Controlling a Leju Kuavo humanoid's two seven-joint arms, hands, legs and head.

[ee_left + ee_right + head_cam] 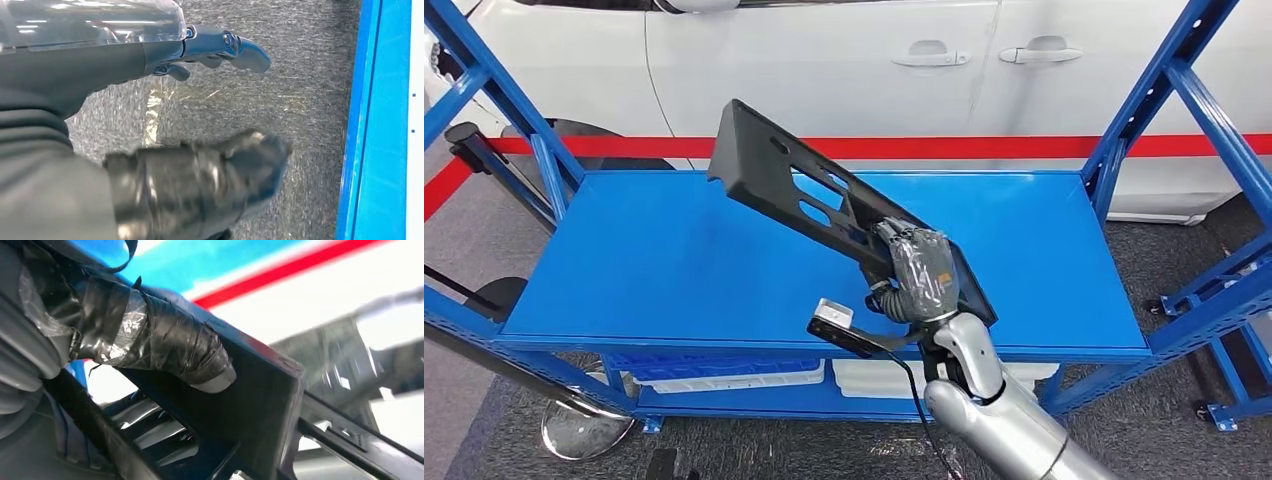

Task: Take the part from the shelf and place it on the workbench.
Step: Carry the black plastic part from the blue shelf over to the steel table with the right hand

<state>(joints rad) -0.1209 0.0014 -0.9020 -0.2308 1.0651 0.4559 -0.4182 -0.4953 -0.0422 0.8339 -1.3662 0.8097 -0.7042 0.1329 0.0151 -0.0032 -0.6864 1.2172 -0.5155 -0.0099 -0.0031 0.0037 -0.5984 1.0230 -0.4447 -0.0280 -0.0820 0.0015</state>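
Note:
A long black plastic part (809, 190) with slotted openings hangs tilted above the blue shelf top (654, 260), its far end raised toward the back left. My right hand (914, 270) grips its near end. In the right wrist view the taped thumb (165, 342) presses on the part's black wall (260, 405). My left hand (200, 115) hangs over grey carpet beside a blue shelf edge (372, 125), fingers apart and holding nothing.
Blue uprights (1164, 90) stand at both ends of the shelf. Behind it runs a red barrier strip (984, 147) in front of a white car (924, 70). White bins (724, 378) sit on the lower level. A round metal base (579, 428) stands on the floor at left.

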